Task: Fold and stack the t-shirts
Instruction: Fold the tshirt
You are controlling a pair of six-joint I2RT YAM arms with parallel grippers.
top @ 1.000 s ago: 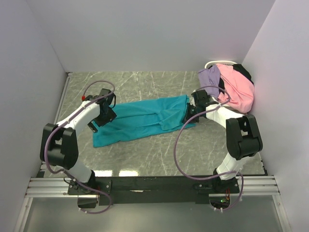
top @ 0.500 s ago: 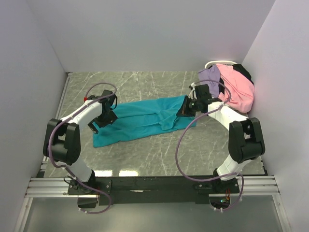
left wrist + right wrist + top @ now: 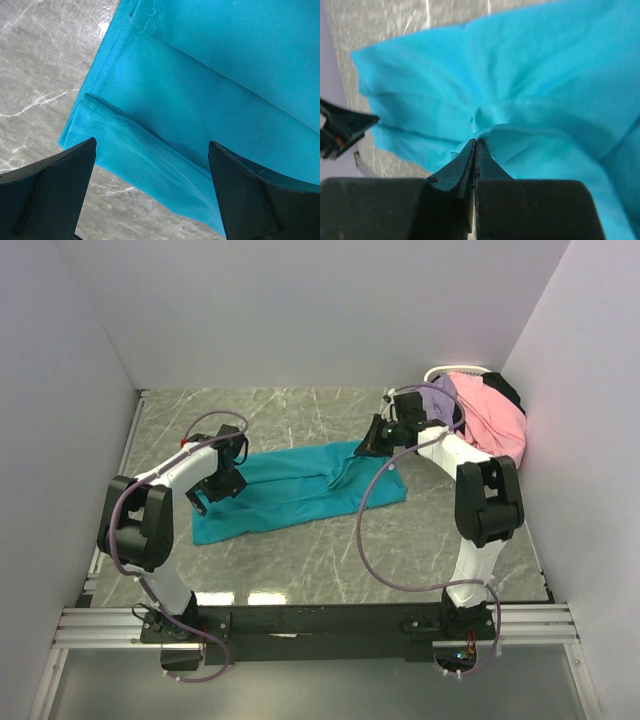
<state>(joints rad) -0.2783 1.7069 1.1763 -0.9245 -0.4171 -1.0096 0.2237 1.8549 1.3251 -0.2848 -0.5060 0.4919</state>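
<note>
ITEM teal t-shirt [image 3: 290,490]: lengthwise, mid marble table [image 3: 300,560] | STEP adjusting a loose fold, shirt already in a long strip | right gripper [image 3: 475,142]: jaws pressed together, pinching a loose fold of the shirt's upper layer, inward of the right edge | left gripper [image 3: 151,145]: jaws spread, above left hem, empty | NEXT open right gripper and let go of the fold about where it is.

No writing, label, brand mark or number can be read anywhere from here: not on the cloth, the arms, the walls or the marbled desk.
</note>
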